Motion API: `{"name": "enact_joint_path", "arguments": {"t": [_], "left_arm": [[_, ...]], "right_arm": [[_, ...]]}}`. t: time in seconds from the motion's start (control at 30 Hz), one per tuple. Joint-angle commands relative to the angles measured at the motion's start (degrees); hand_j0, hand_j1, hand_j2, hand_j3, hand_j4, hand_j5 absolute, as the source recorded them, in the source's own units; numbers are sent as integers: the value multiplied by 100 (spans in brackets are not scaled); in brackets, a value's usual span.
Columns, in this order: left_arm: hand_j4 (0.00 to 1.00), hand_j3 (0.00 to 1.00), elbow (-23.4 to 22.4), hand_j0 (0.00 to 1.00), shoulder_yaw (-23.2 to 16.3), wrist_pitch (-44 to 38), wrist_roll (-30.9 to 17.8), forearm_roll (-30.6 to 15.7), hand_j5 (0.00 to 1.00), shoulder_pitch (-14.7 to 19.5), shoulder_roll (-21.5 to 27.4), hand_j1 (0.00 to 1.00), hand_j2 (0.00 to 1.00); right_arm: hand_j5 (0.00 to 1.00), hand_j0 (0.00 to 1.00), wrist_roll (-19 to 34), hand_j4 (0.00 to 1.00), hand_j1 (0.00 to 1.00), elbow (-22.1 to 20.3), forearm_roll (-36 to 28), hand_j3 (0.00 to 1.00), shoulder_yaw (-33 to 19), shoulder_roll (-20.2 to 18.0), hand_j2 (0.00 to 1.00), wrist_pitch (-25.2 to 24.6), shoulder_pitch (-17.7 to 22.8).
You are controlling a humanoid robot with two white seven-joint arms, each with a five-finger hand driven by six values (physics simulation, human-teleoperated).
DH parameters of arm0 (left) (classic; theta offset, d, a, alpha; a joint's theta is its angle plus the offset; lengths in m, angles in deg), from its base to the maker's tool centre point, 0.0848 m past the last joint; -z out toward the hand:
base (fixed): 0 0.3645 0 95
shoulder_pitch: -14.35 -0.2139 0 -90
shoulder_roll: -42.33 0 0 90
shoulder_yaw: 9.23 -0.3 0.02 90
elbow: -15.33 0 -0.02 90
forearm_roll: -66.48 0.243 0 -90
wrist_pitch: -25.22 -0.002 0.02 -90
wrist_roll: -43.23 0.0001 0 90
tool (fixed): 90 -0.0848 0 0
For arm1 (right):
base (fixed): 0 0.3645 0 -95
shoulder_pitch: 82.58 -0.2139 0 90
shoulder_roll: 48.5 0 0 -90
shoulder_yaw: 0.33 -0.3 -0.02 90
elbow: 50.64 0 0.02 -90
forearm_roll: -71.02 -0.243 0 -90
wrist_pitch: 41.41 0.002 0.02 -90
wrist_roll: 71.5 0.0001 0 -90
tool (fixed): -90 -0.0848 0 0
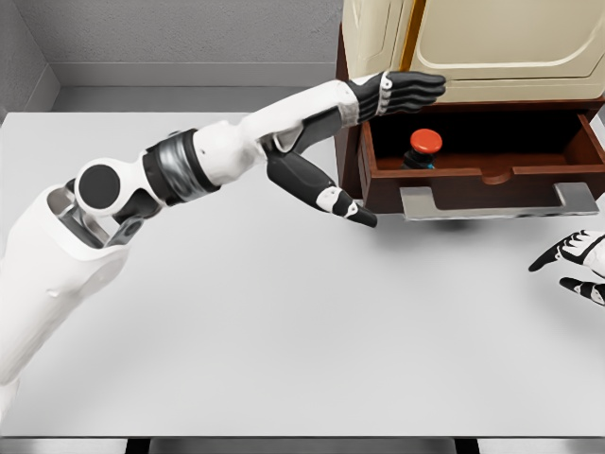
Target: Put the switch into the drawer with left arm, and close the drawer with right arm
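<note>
The switch [423, 148], a dark body with a red round button on top, stands upright inside the open brown drawer [492, 176] of the cream cabinet. My left hand [402, 93] hovers above the drawer's left end, fingers stretched out flat and open, holding nothing; its thumb [352, 210] points down in front of the drawer's left corner. My right hand [577, 260] rests at the right edge of the table, below the drawer's grey handle [496, 202], fingers relaxed and open.
The cream cabinet [473, 47] stands at the back right of the grey table [284, 322]. The drawer sticks out toward me with its handle overhanging the table. A grey wall runs behind the table.
</note>
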Motion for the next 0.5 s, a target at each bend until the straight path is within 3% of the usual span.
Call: {"name": "enact_joint_path", "arguments": {"t": [0.0,0.17,0.4,0.47], "left_arm": [[100,100,-10,100,0,-614,-11,-305,100,9,-7,100,100],[100,100,-141,100,-9,-1405,7,-481,100,193,-7,100,100],[100,100,-291,100,-97,-1713,138,-332,100,220,10,100,100],[100,100,-537,100,-132,-1713,139,-341,100,237,-7,100,100]], "right_arm": [[61,61,-2,61,61,-2,-35,61,-2,-11,61,1,0],[61,61,-2,61,61,-2,-35,61,-2,-11,61,1,0],[61,61,-2,61,61,-2,-35,61,-2,-11,61,1,0],[61,61,-2,61,61,-2,-35,61,-2,-11,61,1,0]]}}
